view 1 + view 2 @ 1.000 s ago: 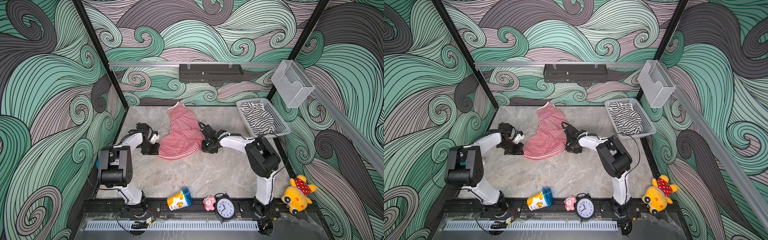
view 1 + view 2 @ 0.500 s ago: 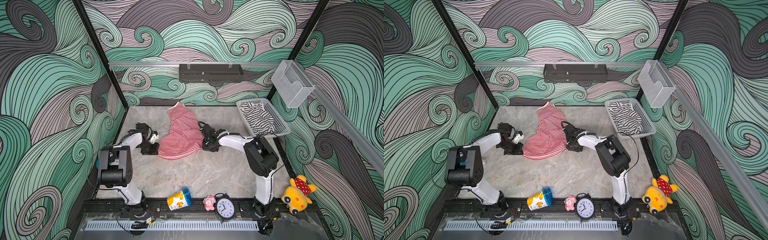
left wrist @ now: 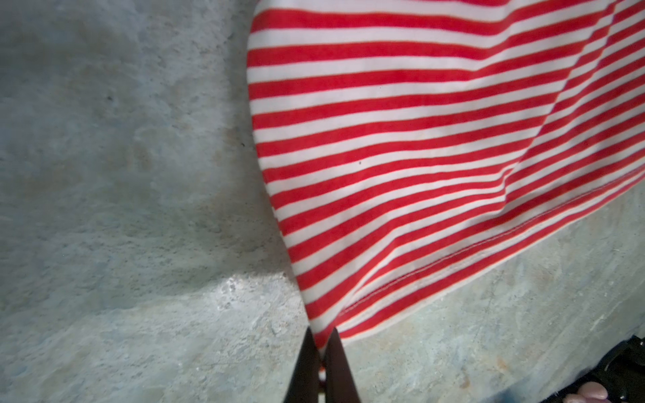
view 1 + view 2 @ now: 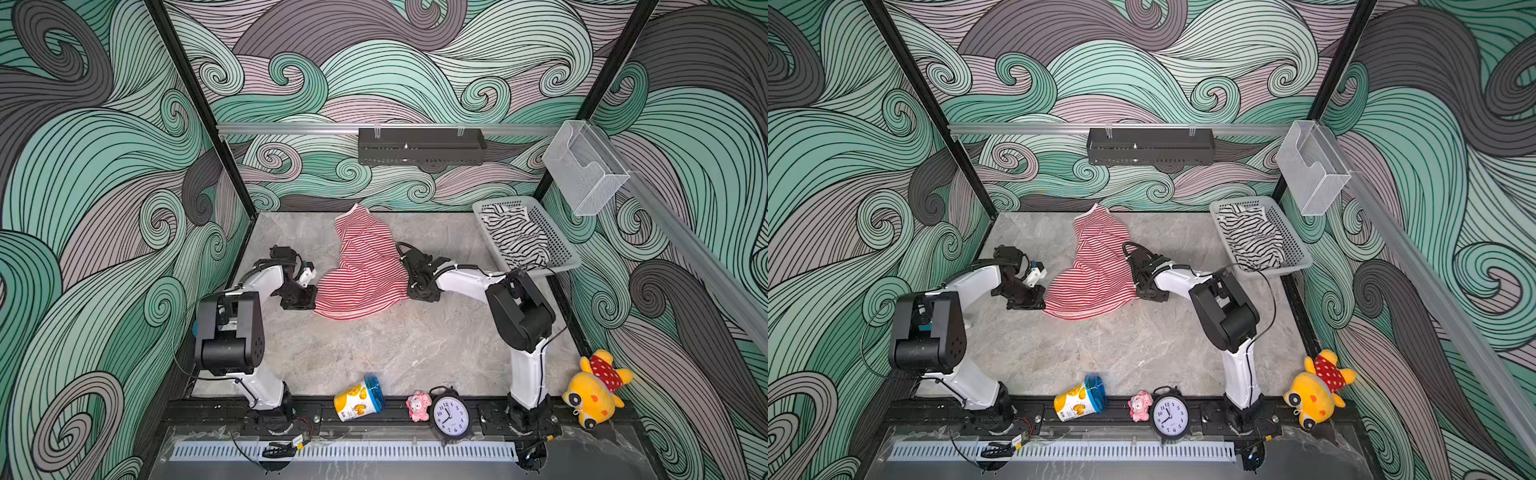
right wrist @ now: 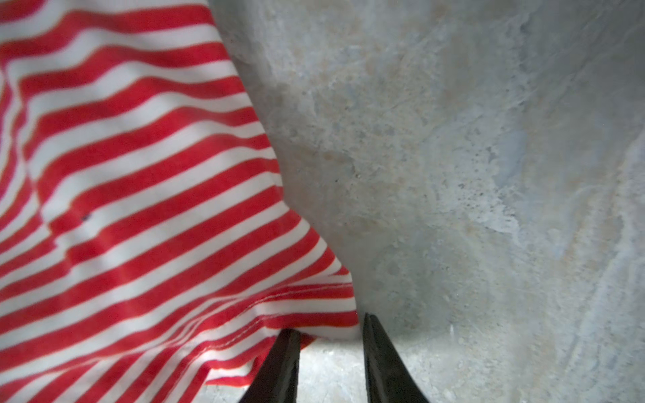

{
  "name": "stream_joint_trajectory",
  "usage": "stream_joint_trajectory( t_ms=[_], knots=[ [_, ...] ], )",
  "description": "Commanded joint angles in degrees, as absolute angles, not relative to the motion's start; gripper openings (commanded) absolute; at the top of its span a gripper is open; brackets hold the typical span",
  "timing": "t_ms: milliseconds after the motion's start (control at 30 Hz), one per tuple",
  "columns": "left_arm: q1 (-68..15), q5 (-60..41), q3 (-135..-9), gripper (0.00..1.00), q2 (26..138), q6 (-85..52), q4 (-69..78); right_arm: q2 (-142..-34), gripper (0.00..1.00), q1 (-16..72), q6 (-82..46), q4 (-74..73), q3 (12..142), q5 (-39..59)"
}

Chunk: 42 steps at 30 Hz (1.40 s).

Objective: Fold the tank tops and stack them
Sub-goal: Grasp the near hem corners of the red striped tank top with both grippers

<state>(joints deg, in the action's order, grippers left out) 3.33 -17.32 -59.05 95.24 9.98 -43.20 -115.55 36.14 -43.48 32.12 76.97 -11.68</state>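
Hardly anything has shifted since a second ago: both arms sit low at the same two corners of the red-and-white tank top (image 4: 365, 270). Both top views: that top lies crumpled in the middle of the table (image 4: 374, 345), its far end bunched near the back wall. The left gripper (image 4: 309, 299) meets its near-left corner and the right gripper (image 4: 411, 291) its right edge; both sets of fingertips are hidden under the arms' own bulk. The black-and-white tank top (image 4: 515, 237) is heaped in the grey basket (image 4: 559, 249) at far right, well apart, its shape unreadable. Left wrist view: left gripper (image 3: 321, 336) clamped on the hem corner, dark fingers (image 3: 303, 366) nearly touching, striped cloth pinched between; the rest of the garment runs out of frame. Right wrist view, blurred: right gripper (image 5: 330, 324) released, jaws apart with bare table in the gap. The hem corner touches one finger (image 5: 282, 363) at its tip; whether cloth continues behind it, cannot tell.
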Motion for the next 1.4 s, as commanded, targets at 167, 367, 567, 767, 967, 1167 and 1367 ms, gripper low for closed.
stream_joint_trajectory(
  t_ms=[167, 367, 567, 767, 967, 1167, 1367],
  knots=[
    [7.05, -16.36, -58.66, 0.00, 91.94, 9.42, -42.94, -119.44, 0.30, 33.94, -40.34, 37.16, 73.58, -15.81],
    [9.21, -17.40, -58.89, 0.00, 92.26, 9.31, -43.17, -119.07, 0.29, 33.59, -36.91, 35.10, 73.59, -15.36],
    [9.22, -17.38, -59.06, 0.00, 93.07, 9.30, -43.37, -116.66, 0.28, 33.70, -33.85, 29.86, 72.24, -11.39],
    [9.23, -18.50, -59.24, 0.00, 93.94, 9.57, -43.92, -115.75, 0.21, 33.72, -31.57, 26.99, 72.47, -8.24],
    [9.20, -18.54, -59.21, 0.00, 94.22, 9.76, -43.95, -115.43, 0.18, 33.67, -30.51, 24.03, 71.09, -6.75],
    [9.23, -18.71, -59.58, 0.00, 94.74, 9.67, -43.95, -112.96, 0.19, 33.69, -29.36, 21.08, 68.93, -7.38],
    [9.19, -18.98, -59.60, 0.00, 94.92, 9.67, -44.03, -110.21, 0.23, 33.68, -30.39, 16.20, 66.22, -4.83]
  ],
)
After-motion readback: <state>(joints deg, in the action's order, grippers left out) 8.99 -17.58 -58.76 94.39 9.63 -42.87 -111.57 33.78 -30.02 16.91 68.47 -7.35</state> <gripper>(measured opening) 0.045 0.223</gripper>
